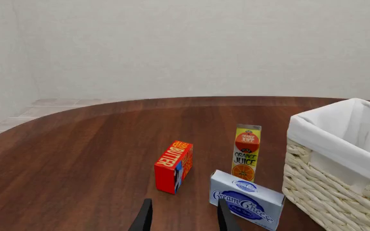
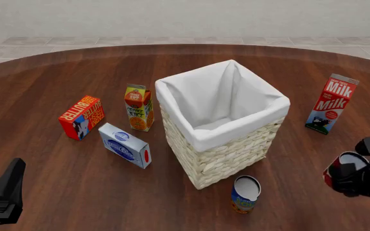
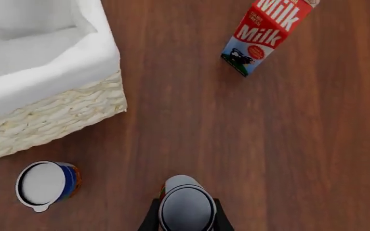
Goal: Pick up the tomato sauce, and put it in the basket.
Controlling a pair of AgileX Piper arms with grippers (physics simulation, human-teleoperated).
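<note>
1. The tomato sauce (image 3: pixel 186 208) stands upright on the table near the front right edge, well right of the basket (image 2: pixel 227 159), between the fingers of the right gripper (image 3: pixel 186 216). The fingers flank the can closely; whether they are already pressing on it, I cannot tell.
2. Risk: a round, smooth tin held low on its wall may slip or tilt when lifted if the grip is off-centre.
3. Risk: the basket is tall. If the can is carried too low, it may strike the cloth-lined rim and be knocked loose.
4. Risk: the blue-and-orange can (image 2: pixel 244 194) stands near the basket's front corner; a low sweep could topple it. The milk carton (image 2: pixel 330 103) stands behind, apart from the likely path.
5. The left gripper (image 1: pixel 183 216) is spread apart and empty, near the cream cheese box (image 1: pixel 246 199), butter box (image 1: pixel 174 166) and orange juice carton (image 1: pixel 246 153); idle, low hazard.
6. Surface: dark wooden table (image 2: pixel 56 178), glossy, round-edged. Room: pale plain wall, light tiled floor beyond.
</note>
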